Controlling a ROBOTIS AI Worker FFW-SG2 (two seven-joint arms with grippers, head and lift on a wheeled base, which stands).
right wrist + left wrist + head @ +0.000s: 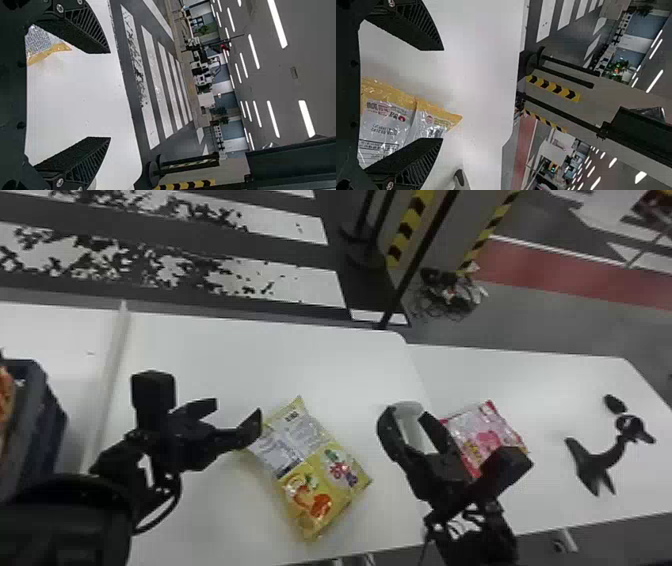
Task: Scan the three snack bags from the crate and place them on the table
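Observation:
My left gripper (238, 409) is open above the table, just left of the yellow snack bag (320, 475); one finger overlaps the bag's edge. In the left wrist view the open left gripper (443, 94) has the yellow bag (385, 122) partly behind its lower finger. My right gripper (410, 411) is over the table between the yellow bag and a pink snack bag (492, 427), which it partly covers. From its own wrist camera, the right gripper (110, 95) stands open with nothing held; a corner of the yellow bag (49, 49) peeks past its upper finger.
A dark crate (42, 415) with orange packaging (6, 392) stands at the far left. A white object (411, 425) appears between the right gripper's fingers in the head view. A black stand-like object (597, 465) is on the right-hand table (560, 390).

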